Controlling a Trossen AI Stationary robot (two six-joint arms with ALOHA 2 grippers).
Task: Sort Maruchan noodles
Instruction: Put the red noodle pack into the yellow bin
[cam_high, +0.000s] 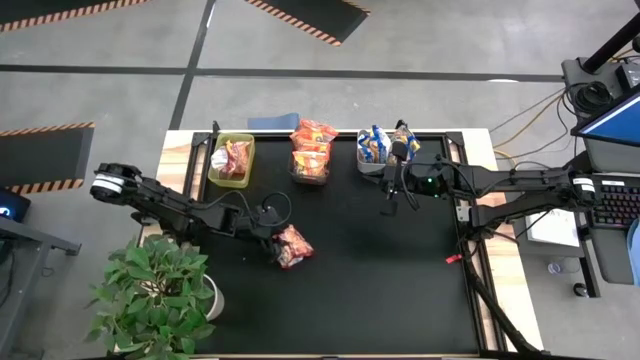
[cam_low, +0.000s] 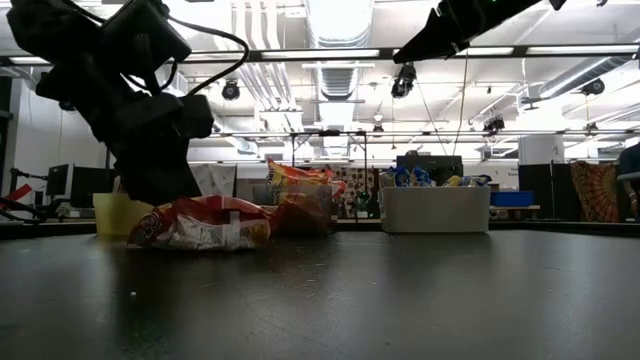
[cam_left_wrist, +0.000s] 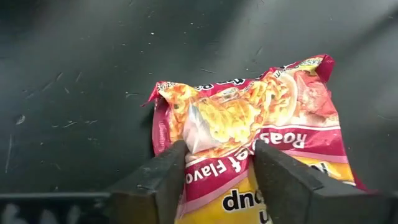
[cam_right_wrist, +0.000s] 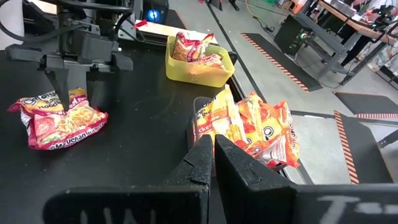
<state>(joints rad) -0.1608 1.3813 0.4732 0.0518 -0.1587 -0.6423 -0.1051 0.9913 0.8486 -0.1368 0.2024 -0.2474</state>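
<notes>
Left gripper (cam_left_wrist: 217, 177), lower centre, fingers straddling red packet (cam_left_wrist: 249, 124) but not clamped; shallow edge bite risks slip on lifting

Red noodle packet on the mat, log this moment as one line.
left claw: straddling red noodle packet on mat | right claw: shut, empty, near right-hand bin | step: pickup

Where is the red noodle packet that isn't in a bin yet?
The loose red noodle packet lies on the black table's left half in the high view, between the left gripper's fingers, nearer the bins than the potted plant.
</notes>
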